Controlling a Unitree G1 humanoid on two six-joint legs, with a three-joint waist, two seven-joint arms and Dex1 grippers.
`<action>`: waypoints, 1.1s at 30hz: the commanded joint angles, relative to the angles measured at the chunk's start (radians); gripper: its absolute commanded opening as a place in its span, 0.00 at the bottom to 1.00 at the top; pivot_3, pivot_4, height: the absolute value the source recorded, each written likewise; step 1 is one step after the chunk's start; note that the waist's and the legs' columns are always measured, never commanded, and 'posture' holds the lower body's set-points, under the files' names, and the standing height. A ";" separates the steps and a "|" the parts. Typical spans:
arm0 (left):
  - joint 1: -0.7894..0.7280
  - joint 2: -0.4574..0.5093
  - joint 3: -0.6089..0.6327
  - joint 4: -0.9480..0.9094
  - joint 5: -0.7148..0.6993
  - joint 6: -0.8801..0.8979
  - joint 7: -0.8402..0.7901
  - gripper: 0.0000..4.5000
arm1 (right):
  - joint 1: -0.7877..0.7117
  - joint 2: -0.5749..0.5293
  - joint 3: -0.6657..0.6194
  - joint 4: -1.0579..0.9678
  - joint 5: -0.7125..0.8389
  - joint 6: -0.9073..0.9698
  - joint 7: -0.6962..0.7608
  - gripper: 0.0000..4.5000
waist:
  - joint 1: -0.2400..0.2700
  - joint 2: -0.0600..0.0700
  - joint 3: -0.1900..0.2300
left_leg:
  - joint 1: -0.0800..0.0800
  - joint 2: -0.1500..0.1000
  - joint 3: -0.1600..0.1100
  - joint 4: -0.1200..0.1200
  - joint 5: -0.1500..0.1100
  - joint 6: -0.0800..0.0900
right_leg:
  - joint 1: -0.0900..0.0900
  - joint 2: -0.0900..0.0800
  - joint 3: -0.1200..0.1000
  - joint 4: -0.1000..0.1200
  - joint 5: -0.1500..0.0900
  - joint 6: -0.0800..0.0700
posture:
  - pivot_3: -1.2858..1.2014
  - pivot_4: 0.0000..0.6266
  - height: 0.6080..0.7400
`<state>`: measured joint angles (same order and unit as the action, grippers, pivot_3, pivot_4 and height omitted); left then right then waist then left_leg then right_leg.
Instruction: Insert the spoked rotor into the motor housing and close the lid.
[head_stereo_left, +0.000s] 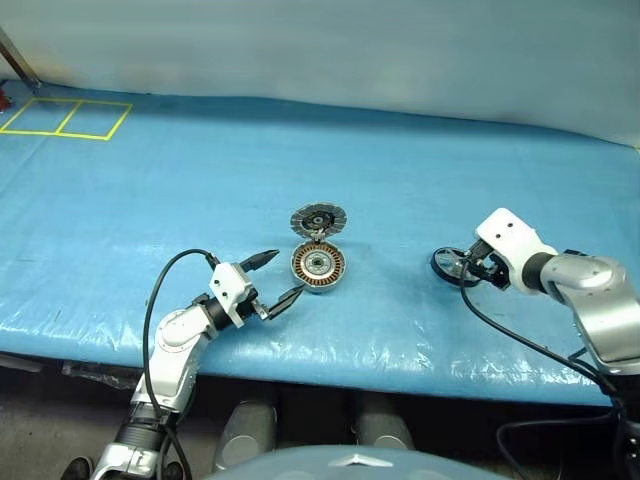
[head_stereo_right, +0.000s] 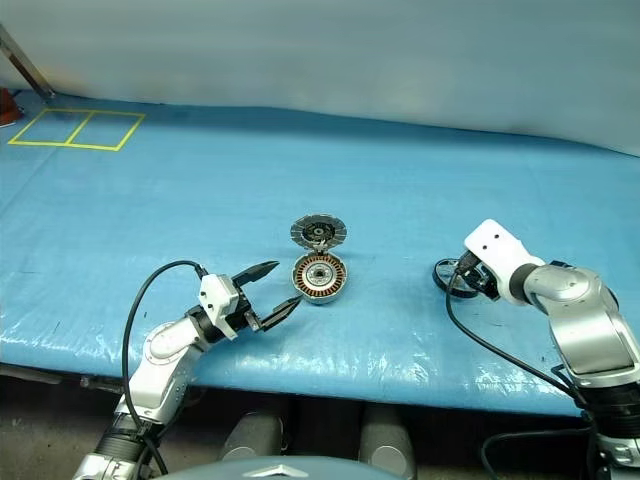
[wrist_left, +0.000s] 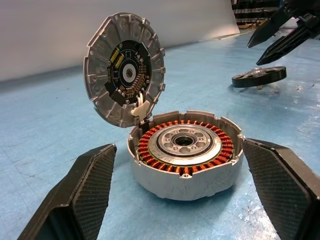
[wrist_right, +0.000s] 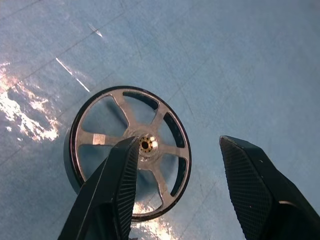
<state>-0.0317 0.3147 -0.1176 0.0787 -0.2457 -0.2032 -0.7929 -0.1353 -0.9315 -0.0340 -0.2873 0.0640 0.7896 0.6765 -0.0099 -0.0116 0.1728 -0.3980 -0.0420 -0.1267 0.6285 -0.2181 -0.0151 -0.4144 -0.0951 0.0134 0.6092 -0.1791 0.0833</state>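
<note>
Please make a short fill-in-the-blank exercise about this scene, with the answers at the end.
1. The lid of the motor housing stands ____.
2. The spoked rotor lies on the blue ____.
3. The left gripper has its fingers on either side of the ____.
4. The right gripper above the rotor is ____.

Answers: open; table; housing; open

No readable text, labels, brands or numbers anywhere. The circuit board inside the lid (wrist_left: 125, 70) carries small components, but any markings there are too small to read. The yellow tape rectangles (head_stereo_left: 66, 118) on the blue table cover (head_stereo_left: 150, 190) are plain outlines, no lettering.
</note>
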 joint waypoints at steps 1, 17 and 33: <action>0.003 -0.010 -0.001 -0.011 0.003 -0.020 0.005 0.98 | 0.001 -0.020 -0.043 -0.030 0.004 0.002 0.006 0.61 | -0.001 0.000 0.000 | 0.000 0.000 0.000 0.000 0.000 0.000 | 0.000 0.000 0.000 0.000 0.000 0.000 | 0.52 0.24 1.00; 0.008 -0.009 -0.007 0.001 0.022 -0.026 0.013 0.98 | 0.036 0.060 -0.012 -0.030 0.008 0.042 -0.029 0.61 | 0.000 0.000 0.000 | 0.002 0.000 0.000 0.001 0.000 0.000 | 0.002 0.000 0.000 0.000 0.000 0.000 | 0.52 0.24 1.00; 0.005 -0.005 -0.001 0.011 0.037 -0.031 0.012 0.98 | 0.076 0.109 -0.030 -0.061 0.031 0.072 -0.053 0.61 | -0.001 0.000 0.000 | 0.002 0.000 0.001 0.001 0.000 0.000 | 0.002 0.000 0.000 0.001 0.001 0.001 | 0.52 0.24 1.00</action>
<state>-0.0204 0.3086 -0.1260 0.1037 -0.2073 -0.2094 -0.7849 -0.0558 -0.8212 -0.0456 -0.3287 0.0906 0.8619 0.6325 -0.0106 -0.0112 0.1724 -0.3959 -0.0419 -0.1262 0.6300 -0.2180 -0.0151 -0.4124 -0.0950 0.0137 0.6099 -0.1785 0.0840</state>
